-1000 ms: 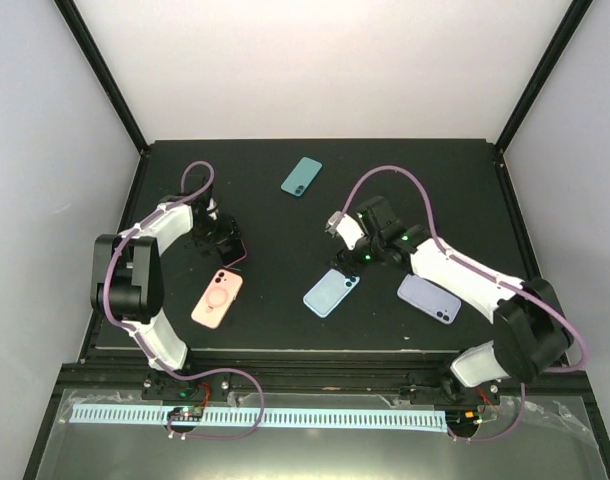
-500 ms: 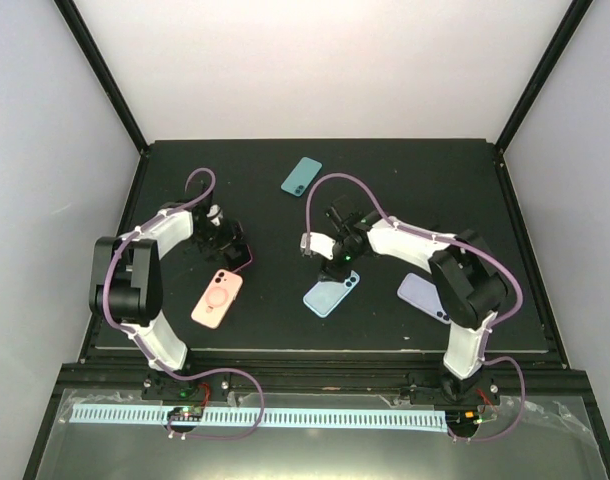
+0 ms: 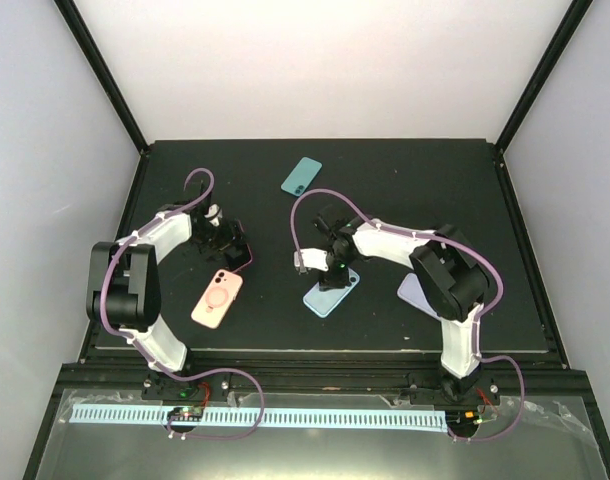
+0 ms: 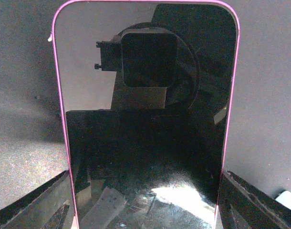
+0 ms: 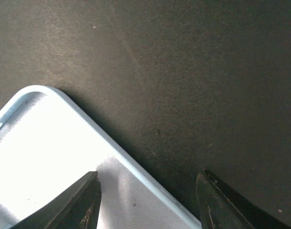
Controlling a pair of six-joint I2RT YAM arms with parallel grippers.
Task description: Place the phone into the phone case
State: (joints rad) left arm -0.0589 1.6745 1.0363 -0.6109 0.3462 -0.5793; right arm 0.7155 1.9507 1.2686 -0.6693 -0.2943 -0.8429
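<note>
Top view: the phone (image 3: 301, 176) was held in the left gripper, over the left half of the table (image 3: 405, 190). The phone case (image 3: 409, 291) sat near the middle of the table, apart from the phone; I could see only part of it, since the right gripper hid the rest.

Right gripper (image 5: 148, 177): jaws apart and holding nothing. It hung just above one rounded corner of the light blue-rimmed case (image 5: 50, 157) lying near the middle of the table, the rim running between the two fingers.

Left gripper (image 4: 145, 176): low over the left half of the table. Its fingers (image 4: 45, 202) pressed against both long edges of the pink-rimmed phone (image 4: 145, 71), black screen toward the wrist camera, so I logged it as clamped across the width.

A pink phone with a ring mark (image 3: 217, 298) lay free toward the near edge, just beside that gripper
</note>
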